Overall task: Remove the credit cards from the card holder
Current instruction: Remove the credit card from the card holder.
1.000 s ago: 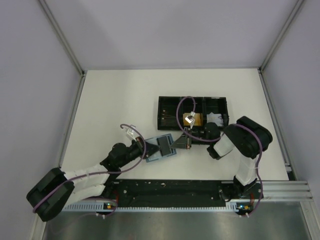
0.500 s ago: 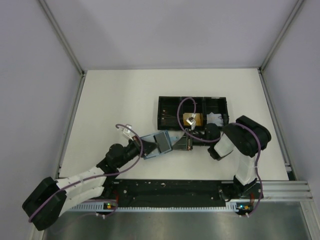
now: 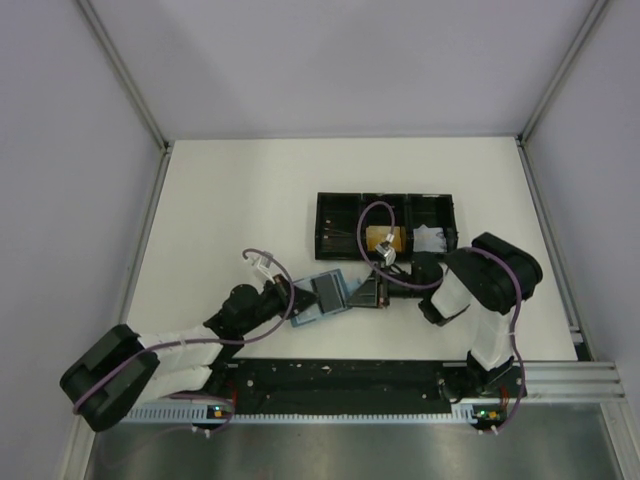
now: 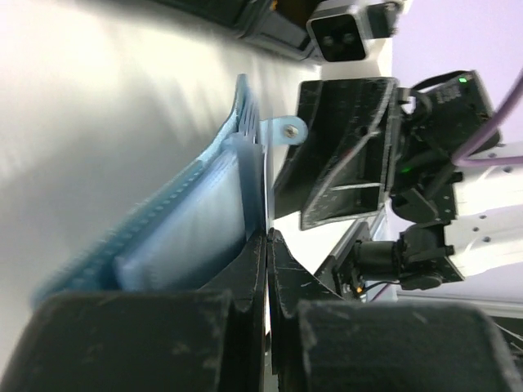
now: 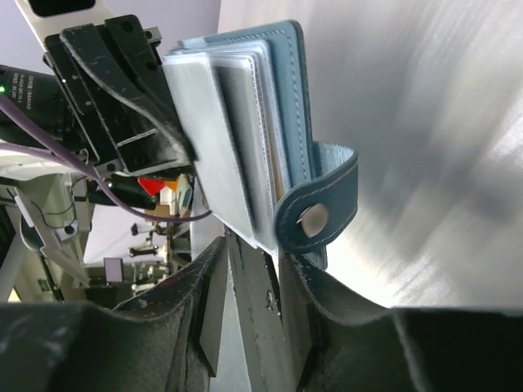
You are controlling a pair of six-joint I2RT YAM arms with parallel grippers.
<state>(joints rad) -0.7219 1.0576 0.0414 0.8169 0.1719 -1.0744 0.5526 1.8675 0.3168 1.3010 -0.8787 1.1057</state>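
Left wrist view: the left jaws are pinched shut on one edge of the card holder, which is spread open. The right jaws stand slightly parted at its opposite edge, beside the snap tab. An orange card lies in the middle compartment of the black tray on the desk.

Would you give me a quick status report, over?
Left gripper shut on card holder. Right gripper open at its snap edge. Orange card in black tray. Nothing blocking.
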